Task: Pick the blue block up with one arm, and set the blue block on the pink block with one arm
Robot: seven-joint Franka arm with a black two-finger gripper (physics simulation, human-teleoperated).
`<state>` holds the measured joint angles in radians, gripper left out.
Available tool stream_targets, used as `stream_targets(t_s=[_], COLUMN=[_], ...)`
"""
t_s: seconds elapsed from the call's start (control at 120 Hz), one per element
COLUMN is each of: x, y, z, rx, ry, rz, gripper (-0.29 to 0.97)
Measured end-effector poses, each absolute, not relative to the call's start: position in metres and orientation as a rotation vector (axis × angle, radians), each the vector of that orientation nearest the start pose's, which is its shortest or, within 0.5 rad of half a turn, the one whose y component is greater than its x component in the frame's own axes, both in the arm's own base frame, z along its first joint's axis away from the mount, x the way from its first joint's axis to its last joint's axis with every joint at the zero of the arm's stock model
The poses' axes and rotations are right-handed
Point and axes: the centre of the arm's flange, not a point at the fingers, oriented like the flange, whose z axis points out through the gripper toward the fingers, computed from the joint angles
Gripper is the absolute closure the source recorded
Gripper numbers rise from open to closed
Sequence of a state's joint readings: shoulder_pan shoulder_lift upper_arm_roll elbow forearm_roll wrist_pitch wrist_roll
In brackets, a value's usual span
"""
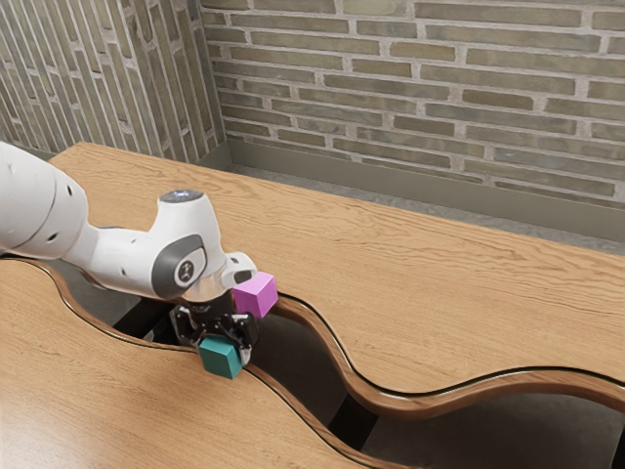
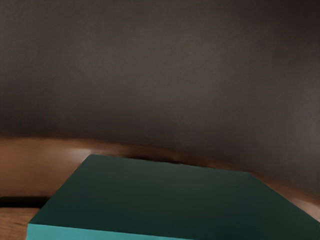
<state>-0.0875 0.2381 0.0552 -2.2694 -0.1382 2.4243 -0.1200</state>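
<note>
The blue block (image 1: 223,358) (image 2: 170,200) lies at the near bench's (image 1: 98,410) curved inner edge, directly under the gripper (image 1: 221,337); whether the gripper grips it cannot be told. Across the dark gap (image 1: 312,381), the pink block (image 1: 256,294) stands on the far bench's (image 1: 410,274) edge, just beside the arm (image 1: 127,259).
</note>
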Motion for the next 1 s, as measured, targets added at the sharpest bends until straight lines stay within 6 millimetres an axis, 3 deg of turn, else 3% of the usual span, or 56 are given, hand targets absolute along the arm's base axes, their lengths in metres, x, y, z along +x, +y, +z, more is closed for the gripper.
stream_targets(t_s=[0.083, 0.2, 0.283, 0.392, 0.45, 0.517, 0.6, 1.0], x=[0.528, 0.531, 0.549, 0.592, 0.614, 0.641, 0.657, 0.658], y=[-0.017, -0.017, -0.013, -0.011, 0.001, 0.019, 0.024, 0.014], z=[0.248, 0.260, 0.293, 0.354, 0.373, 0.368, 0.354, 0.334], rx=[-3.190, -3.188, -3.165, -3.103, -3.069, -3.044, -3.031, -3.042], ry=[-0.298, -0.275, -0.210, -0.107, -0.096, -0.106, -0.087, -0.027], rz=[0.131, 0.090, -0.030, -0.206, -0.252, -0.249, -0.213, -0.125], gripper=[0.19, 0.29, 0.34, 0.36, 0.36, 0.36, 0.37, 0.37])
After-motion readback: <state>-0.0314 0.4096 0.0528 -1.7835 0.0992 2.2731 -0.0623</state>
